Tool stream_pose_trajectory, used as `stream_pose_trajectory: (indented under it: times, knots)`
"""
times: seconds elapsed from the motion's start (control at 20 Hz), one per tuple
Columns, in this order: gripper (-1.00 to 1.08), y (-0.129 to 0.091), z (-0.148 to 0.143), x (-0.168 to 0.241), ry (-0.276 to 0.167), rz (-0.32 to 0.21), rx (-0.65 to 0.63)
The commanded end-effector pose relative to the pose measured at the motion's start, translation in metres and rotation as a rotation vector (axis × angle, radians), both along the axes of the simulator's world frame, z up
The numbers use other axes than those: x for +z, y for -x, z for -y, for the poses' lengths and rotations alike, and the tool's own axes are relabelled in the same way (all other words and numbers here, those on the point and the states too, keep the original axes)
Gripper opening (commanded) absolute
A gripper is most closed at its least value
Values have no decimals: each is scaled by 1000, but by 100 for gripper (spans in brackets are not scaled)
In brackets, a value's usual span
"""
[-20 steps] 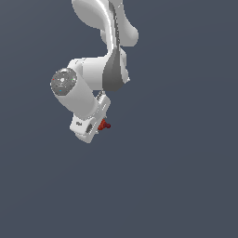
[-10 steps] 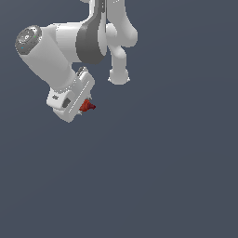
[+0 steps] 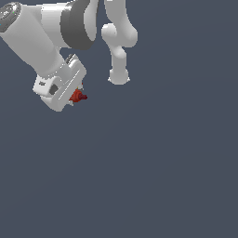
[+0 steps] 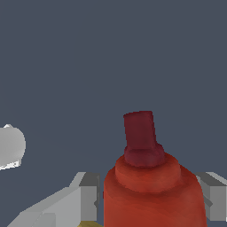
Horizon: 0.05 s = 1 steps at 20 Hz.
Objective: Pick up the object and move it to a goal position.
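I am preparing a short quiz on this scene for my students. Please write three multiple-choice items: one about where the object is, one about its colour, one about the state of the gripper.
1. Where is the object?
A. Between the fingers of the gripper
B. Lying far from the arm
C. On top of the arm's base

2. What is the object's main colour?
A. Blue
B. Dark red
C. Green

3. What is the state of the gripper?
A. Open, holding nothing
B. Out of sight
C. Shut on the object

Key:
1 A, the wrist view shows a grey finger on each side of the red body.
2 B, both views show it dark red.
3 C, the fingers press against the object on both sides.
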<state>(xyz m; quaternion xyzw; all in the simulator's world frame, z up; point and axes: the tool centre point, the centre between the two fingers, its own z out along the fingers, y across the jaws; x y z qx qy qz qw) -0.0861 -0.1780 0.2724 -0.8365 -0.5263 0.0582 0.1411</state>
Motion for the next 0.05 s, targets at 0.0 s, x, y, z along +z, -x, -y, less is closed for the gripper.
stream_pose_trajectory:
  times: [0.0]
  knots:
    - [-100, 0, 1, 3, 2, 2, 2]
